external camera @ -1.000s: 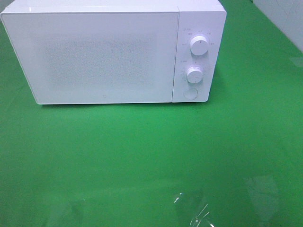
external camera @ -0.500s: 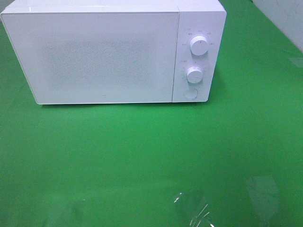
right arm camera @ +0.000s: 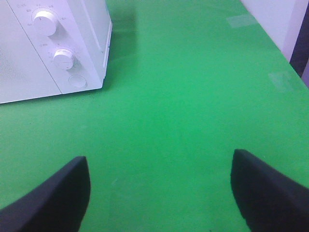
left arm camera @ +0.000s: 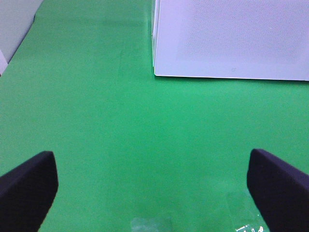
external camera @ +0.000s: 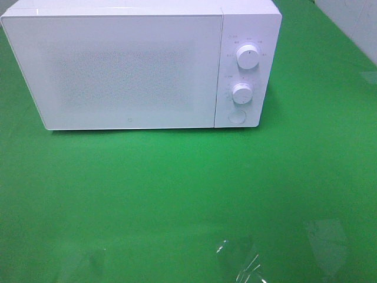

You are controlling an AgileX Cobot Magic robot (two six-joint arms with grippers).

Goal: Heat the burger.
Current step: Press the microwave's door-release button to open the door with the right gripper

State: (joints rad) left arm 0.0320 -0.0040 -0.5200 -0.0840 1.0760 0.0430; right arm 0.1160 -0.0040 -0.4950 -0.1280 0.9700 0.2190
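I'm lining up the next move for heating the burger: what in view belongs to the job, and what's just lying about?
Job:
- white microwave, door shut
- its dials and round button
- left gripper and right gripper, both open and empty
- no burger in view

Lying about:
- clear tape patches on the green cloth
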